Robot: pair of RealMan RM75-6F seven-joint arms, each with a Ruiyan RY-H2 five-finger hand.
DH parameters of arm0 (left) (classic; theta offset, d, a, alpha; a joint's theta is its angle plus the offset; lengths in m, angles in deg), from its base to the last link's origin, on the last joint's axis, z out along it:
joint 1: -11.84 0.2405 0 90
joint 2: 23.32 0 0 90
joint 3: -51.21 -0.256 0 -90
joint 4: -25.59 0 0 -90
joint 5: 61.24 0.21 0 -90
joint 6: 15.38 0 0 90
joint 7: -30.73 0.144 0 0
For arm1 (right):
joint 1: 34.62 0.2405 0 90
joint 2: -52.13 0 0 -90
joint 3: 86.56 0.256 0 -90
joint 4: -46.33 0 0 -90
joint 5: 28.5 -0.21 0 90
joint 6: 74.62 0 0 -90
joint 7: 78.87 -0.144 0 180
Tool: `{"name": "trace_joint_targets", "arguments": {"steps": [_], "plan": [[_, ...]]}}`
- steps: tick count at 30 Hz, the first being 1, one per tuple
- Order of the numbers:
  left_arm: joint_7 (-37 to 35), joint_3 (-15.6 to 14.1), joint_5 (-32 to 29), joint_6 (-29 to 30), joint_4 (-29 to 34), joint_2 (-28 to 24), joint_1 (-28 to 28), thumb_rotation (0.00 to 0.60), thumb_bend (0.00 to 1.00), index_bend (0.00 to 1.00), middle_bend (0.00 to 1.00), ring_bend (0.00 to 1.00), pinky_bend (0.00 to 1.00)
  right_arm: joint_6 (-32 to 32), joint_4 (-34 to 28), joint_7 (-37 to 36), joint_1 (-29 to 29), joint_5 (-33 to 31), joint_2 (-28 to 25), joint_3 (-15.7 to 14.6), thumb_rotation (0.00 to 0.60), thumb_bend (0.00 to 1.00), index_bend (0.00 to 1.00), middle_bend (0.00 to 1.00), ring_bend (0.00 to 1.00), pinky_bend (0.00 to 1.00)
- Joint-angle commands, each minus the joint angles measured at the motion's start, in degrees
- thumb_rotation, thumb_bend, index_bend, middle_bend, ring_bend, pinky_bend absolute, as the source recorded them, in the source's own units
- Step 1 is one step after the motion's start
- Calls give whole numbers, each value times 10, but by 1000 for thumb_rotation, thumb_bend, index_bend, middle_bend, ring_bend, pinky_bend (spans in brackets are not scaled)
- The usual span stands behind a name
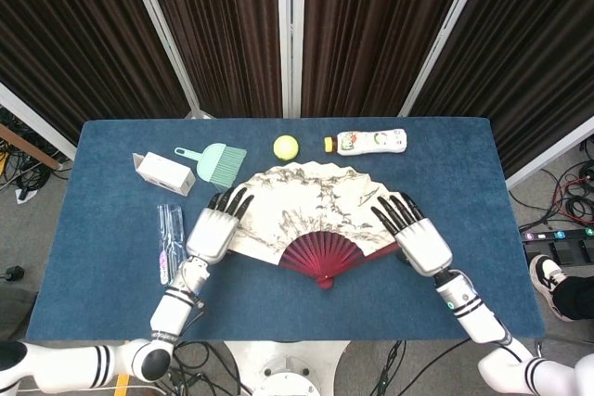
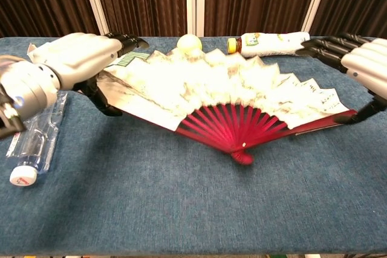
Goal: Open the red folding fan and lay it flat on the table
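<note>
Red-ribbed paper folding fan [image 1: 311,215] looks fully spread, left hand [image 1: 215,229] and right hand [image 1: 419,240] clamping its outer edges, so only letting go remains.

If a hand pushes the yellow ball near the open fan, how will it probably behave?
The ball looks round and smooth, so it would probably roll at a light push. It looks small next to the fan, so probably light. Pushed toward the right hand side, it may roll until it meets the lying bottle.
</note>
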Motion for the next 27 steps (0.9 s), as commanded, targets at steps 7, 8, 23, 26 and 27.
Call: {"name": "trace_joint_targets", "arguments": {"steps": [7, 8, 23, 26, 27], "plan": [[-161, 26, -42, -96, 74, -124, 0, 600, 0, 61, 13, 0, 128, -55, -136, -3, -20, -66, -116, 12, 600, 0, 0, 0, 0, 0], [-177, 27, -38, -102, 77, -139, 2, 600, 0, 61, 13, 0, 128, -51, -139, -15, -25, -68, -122, 14, 600, 0, 0, 0, 0, 0], [-312, -37, 72, 120, -30, -220, 157, 600, 0, 130, 79, 3, 128, 103, -120, -224, -133, -58, -188, 27, 600, 154, 0, 129, 0, 0], [-322, -57, 91, 159, -31, -235, 192, 600, 0, 131, 79, 3, 128, 117, -127, -239, -151, -56, -197, 22, 600, 154, 0, 130, 0, 0], [-323, -66, 98, 175, -27, -242, 206, 600, 0, 131, 79, 3, 128, 123, -131, -244, -160, -56, -201, 20, 600, 155, 0, 131, 0, 0]]}}
